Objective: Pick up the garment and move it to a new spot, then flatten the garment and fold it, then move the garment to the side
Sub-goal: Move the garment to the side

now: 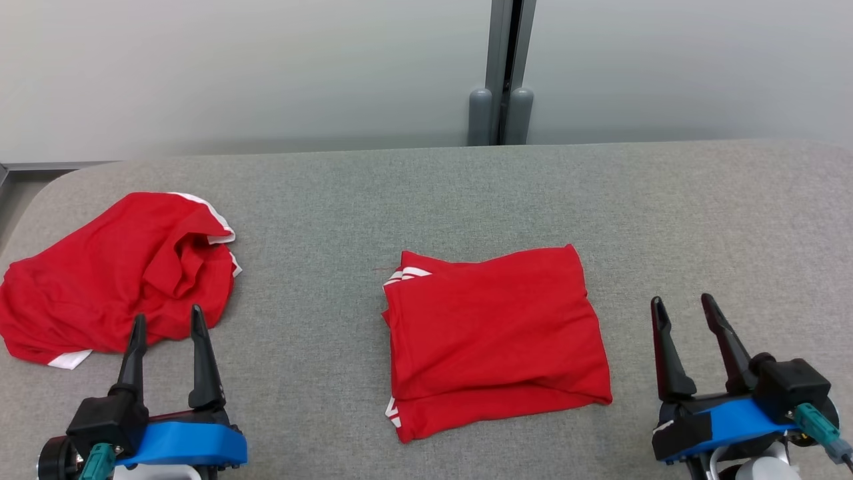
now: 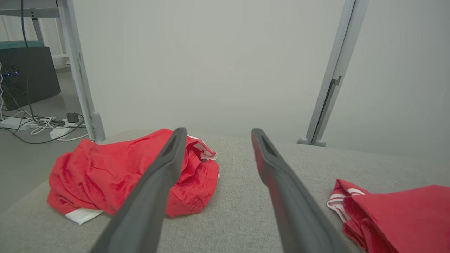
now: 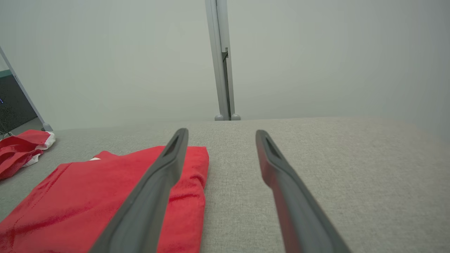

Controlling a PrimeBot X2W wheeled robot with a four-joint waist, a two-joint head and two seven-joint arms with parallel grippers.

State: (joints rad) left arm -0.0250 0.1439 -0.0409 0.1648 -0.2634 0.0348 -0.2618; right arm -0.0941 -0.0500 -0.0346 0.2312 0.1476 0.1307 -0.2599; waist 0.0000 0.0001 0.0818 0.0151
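Folded red cloth garment with white trim (image 1: 496, 340): centre of grey fabric surface (image 1: 426, 193), just left of the empty, wide-spread right hand (image 1: 680, 299), farther from the empty, wide-spread left hand (image 1: 166, 313), which faces a crumpled red garment (image 1: 113, 273).

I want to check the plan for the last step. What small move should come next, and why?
Probably swing the right end effector left toward the near right corner of the folded garment. It lies folded in the middle of the grey surface, not yet moved aside. Both end effectors are open and empty, and the left end effector is nearer the crumpled garment.
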